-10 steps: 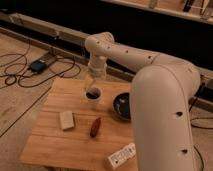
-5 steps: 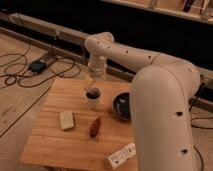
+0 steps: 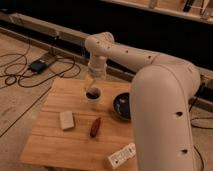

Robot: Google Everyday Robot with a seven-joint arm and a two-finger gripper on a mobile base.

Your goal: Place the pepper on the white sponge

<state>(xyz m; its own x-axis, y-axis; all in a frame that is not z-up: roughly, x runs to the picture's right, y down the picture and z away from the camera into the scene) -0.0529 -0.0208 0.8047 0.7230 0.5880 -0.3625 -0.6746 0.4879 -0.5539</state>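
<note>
This looks like a robot lab or test bay, not a home. There's a bare concrete floor [image 3: 20,107] on the left, with loose black cables [image 3: 17,76] snaking across it to a small dark power box [image 3: 39,65] at far left. A metal rail [image 3: 55,31] runs along the dark far wall [image 3: 150,30]. A plain wooden table [image 3: 52,145] carries a white power strip [image 3: 121,156] at its near edge, and the gripper [image 3: 93,89] hangs over the table's far side.

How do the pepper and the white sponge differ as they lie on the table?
The pepper is dark red-brown, the white sponge cream. The pepper is slim and tapered, the white sponge a squat block. Both lie flat on the wooden table, apart and untouched; the pincer hangs over the white cup behind them.
</note>
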